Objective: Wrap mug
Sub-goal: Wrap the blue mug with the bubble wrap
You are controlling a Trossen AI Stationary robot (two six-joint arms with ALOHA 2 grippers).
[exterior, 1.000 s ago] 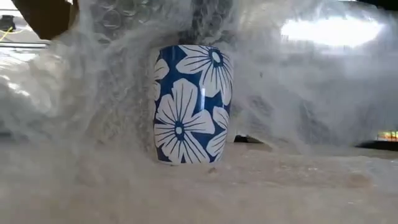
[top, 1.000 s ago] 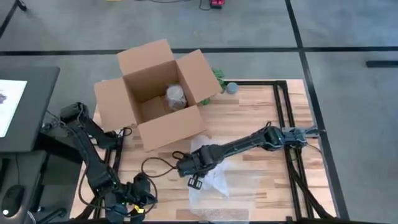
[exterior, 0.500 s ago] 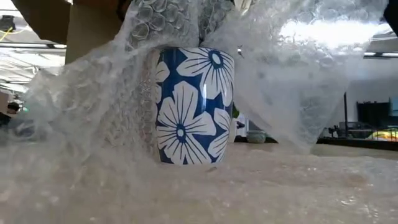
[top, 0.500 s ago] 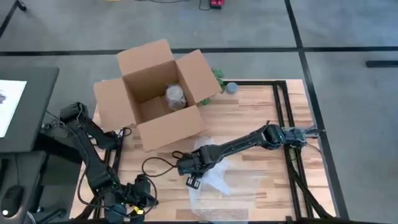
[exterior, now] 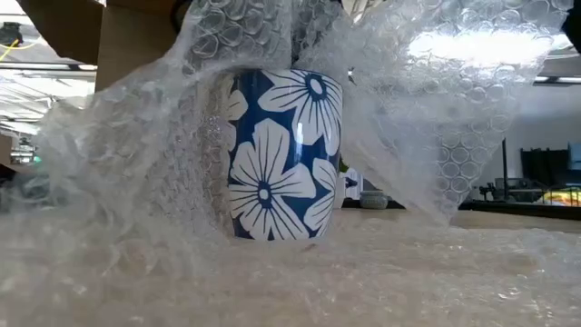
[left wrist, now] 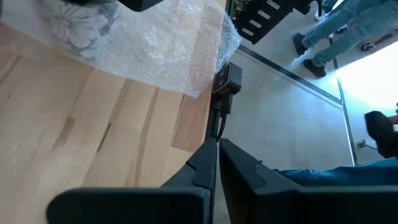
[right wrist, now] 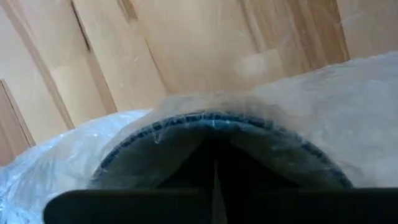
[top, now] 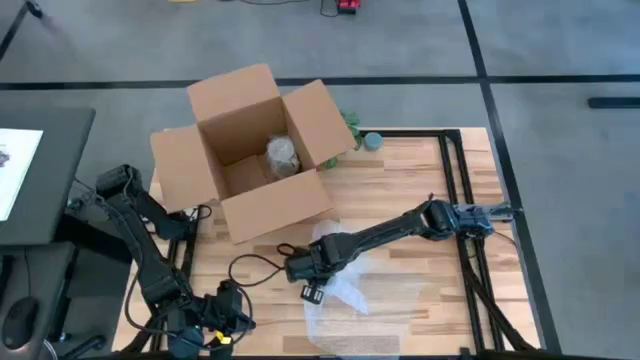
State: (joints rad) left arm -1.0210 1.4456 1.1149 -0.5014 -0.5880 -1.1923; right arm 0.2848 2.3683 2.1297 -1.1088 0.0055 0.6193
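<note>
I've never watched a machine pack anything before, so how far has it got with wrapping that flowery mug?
Partway. Done: the mug stands upright on the bubble wrap, and the sheet is lifted up around it. In hand: the right end effector is over the mug, fingers shut on the bubble wrap. Left: the mug's front is bare in the low view, so it needs closing over. The left end effector waits at the table's near edge.

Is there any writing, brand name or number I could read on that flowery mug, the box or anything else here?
No readable text shows anywhere.
Mug: only a white flower pattern on blue, no words.
Cardboard box: plain flaps, no print visible.
Bubble wrap: unmarked.
White sheet on the dark side table: bears marks too small to read.
Small black device at the table edge: no legible label.
</note>
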